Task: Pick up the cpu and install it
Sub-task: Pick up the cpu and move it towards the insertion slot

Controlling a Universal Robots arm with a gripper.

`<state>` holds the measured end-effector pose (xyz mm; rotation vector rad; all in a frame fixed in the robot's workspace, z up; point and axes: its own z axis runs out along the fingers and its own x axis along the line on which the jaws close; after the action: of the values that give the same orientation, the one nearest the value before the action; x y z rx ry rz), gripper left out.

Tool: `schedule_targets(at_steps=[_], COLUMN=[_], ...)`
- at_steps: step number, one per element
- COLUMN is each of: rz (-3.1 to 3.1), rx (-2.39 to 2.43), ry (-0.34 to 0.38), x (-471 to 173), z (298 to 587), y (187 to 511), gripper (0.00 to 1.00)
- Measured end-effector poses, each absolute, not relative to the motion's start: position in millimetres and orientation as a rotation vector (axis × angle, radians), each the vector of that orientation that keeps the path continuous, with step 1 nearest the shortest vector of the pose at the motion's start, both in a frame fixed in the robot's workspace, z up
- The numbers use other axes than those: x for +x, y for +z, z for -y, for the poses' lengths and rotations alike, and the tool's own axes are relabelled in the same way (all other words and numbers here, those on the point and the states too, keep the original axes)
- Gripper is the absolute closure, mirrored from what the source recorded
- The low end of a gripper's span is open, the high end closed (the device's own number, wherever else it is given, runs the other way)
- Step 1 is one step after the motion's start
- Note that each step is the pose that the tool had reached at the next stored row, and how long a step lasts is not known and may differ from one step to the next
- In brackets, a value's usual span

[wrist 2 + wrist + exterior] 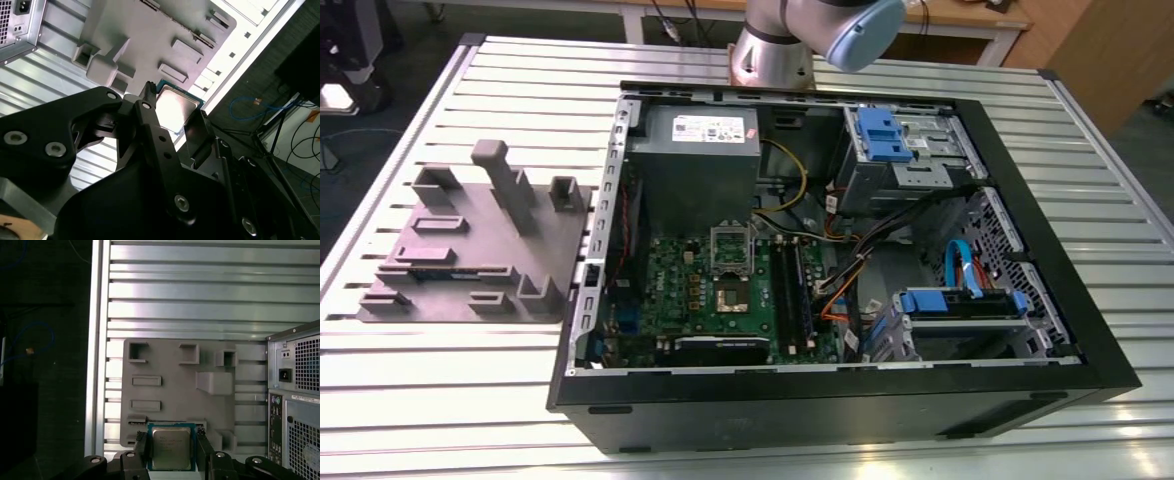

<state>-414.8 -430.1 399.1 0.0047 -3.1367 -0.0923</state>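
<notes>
Gripper (172, 439) clamped on cpu (171, 450), grey fixture block (175, 367) behind, PC case (295, 395) alongside

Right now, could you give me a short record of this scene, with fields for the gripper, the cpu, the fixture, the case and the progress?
gripper: shut on the cpu, one finger on each of two opposite edges
cpu: silver top toward the first wrist camera, grey fixture block behind it
grey fixture block: on the slatted table, at the exterior view's left of the computer case
computer case: open, motherboard exposed
progress: cpu in the gripper, not yet installed
</notes>
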Motion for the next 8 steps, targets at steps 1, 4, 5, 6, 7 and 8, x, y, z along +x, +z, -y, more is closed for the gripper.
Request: schedule_targets(at_steps=[1,4,5,6,7,8], rz=[3.137,3.137,3.137,3.137,3.137,3.137], rx=[0.005,0.005,0.005,0.005,0.005,0.005], ry=[-0.092,-0.092,-0.092,-0.092,-0.092,-0.092], x=[-414.9,-414.2,-413.6,-412.4,-411.0,-409.7], z=[430.5,430.5,430.5,430.5,430.5,430.5], y=[399.1,399.1,399.2,399.2,399.1,399.1], gripper=[0.53,0.53,0.53,0.53,0.53,0.53])
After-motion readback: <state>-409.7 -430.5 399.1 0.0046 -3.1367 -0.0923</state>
